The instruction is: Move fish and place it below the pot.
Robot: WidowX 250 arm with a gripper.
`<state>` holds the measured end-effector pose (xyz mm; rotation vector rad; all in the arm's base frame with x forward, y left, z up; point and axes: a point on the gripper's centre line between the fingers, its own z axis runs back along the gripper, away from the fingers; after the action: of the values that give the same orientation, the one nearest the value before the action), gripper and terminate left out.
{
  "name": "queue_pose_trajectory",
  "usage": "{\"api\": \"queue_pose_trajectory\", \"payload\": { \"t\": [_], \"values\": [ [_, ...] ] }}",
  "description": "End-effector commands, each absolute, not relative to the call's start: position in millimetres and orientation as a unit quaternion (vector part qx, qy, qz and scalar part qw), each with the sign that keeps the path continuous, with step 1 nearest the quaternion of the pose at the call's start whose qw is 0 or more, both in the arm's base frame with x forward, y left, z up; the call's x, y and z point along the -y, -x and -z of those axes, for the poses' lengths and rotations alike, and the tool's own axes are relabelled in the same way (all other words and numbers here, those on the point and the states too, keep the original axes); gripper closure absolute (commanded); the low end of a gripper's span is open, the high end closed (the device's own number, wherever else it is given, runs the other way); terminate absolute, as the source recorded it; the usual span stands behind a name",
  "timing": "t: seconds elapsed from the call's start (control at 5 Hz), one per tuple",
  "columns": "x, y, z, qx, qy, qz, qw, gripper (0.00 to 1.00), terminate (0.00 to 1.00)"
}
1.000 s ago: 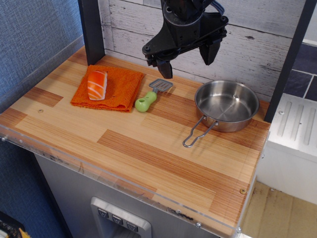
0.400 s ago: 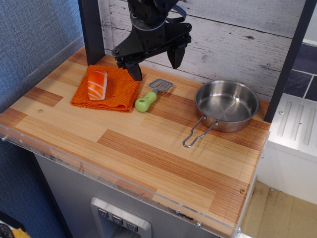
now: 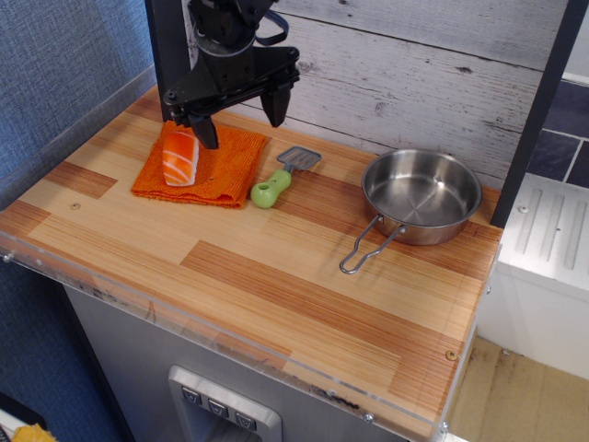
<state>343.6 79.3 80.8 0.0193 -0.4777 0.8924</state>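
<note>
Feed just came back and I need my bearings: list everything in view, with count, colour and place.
fish: 1, orange with white stripes, on the cloth, left rear.
cloth: 1, orange, left rear of the table.
spatula: 1, green handle, grey blade, right of the cloth.
pot: 1, shiny steel, right side, wire handle toward the front.
table: 1, striped wood.
end effector: 1, black, open, above the cloth by the fish.

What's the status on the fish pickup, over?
Gripper open, above the cloth's back edge, holding nothing. Fish lies on the cloth, not grasped. Pot far right; spatula lies between them.
</note>
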Motion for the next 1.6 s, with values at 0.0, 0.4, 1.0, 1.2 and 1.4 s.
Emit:
{"api": "queue_pose_trajectory", "payload": {
  "t": [0.0, 0.4, 1.0, 1.2, 1.4],
  "values": [
    [-112, -355, -83, 0.234, -0.042, -0.410, 0.881, 0.00, 0.00],
    [-115, -349, -78, 0.220, -0.085, -0.357, 0.904, 0.00, 0.00],
    [-139, -332, -70, 0.201, -0.101, -0.382, 0.896, 0.00, 0.00],
    [-144, -330, -59, 0.188, -0.101, -0.387, 0.897, 0.00, 0.00],
    [-144, -334, -47, 0.183, -0.085, -0.392, 0.898, 0.00, 0.00]
  ]
}}
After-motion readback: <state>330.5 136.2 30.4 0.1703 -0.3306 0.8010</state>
